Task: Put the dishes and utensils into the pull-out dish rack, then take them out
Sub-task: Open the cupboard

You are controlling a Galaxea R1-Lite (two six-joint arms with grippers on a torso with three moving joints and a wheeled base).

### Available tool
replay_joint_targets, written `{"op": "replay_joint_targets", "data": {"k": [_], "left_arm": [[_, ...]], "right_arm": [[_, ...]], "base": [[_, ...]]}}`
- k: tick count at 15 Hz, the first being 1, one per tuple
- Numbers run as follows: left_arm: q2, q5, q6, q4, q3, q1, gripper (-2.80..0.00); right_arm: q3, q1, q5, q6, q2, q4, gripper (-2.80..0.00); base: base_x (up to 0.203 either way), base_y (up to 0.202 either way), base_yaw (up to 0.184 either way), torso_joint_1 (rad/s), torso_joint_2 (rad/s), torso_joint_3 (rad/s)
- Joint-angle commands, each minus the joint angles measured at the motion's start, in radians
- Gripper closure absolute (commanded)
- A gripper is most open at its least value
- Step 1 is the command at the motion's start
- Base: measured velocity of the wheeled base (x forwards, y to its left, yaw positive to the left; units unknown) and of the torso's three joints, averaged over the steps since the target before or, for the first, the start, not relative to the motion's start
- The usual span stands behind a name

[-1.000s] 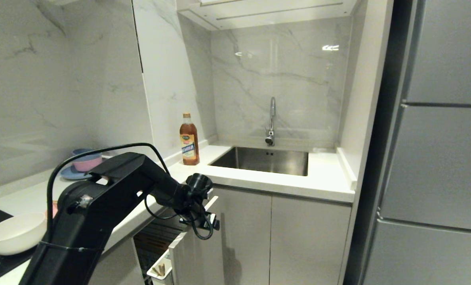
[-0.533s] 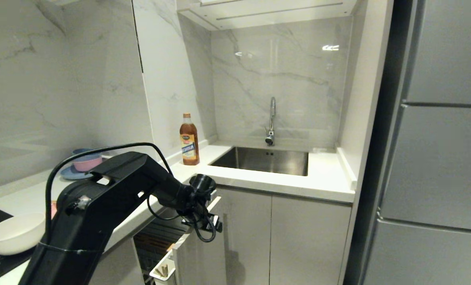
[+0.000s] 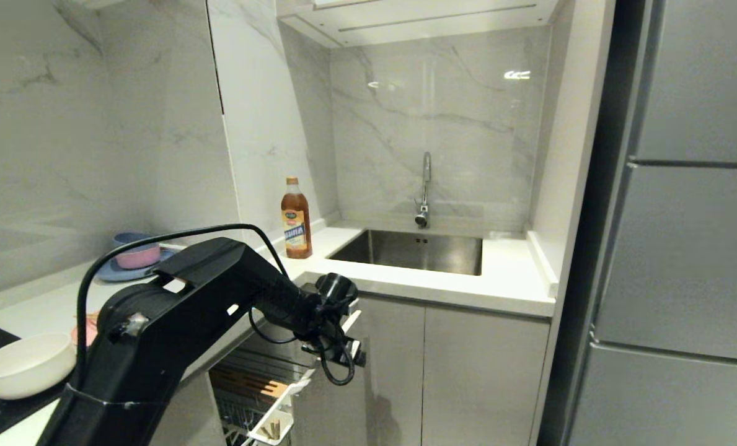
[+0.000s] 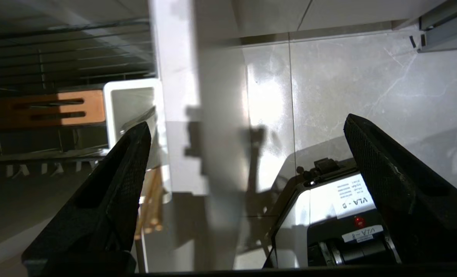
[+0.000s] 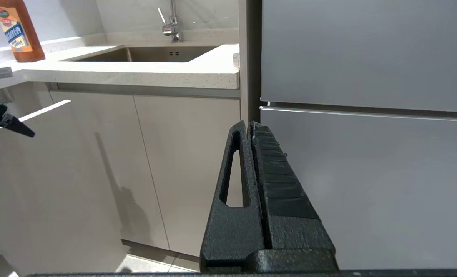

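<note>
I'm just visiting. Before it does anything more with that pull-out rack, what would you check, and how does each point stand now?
1. Rack pulled out: ok, partly open.
2. Left claw open, over the rack's grey front: ok.
3. Chopsticks in the white caddy: ok.
4. White bowl on the counter, not racked: ok.
5. Spoon's place: cannot tell.
6. Right claw shut, away from the rack: ok.

I'm looking at a home kitchen: steel sink (image 3: 414,251) with faucet (image 3: 424,189) set in a white countertop (image 3: 504,285), marble backsplash (image 3: 442,124), grey refrigerator (image 3: 690,248).
</note>
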Motion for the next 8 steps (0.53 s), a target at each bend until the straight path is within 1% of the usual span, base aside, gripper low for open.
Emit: {"op": "replay_joint_targets", "data": {"k": [1, 8], "left_arm": [[-0.001, 0.002, -0.002, 0.004, 0.007, -0.013, -2.80], [-0.002, 0.008, -0.008, 0.007, -0.002, -0.087, -2.80]], "right_arm": [[0.003, 0.001, 0.000, 0.000, 0.000, 0.000, 0.00], [0.002, 0.001, 0.000, 0.000, 0.000, 0.000, 0.00]], "base": [[0.000, 0.000, 0.000, 0.000, 0.00, 0.000], [0.000, 0.000, 0.000, 0.000, 0.00, 0.000]]}}
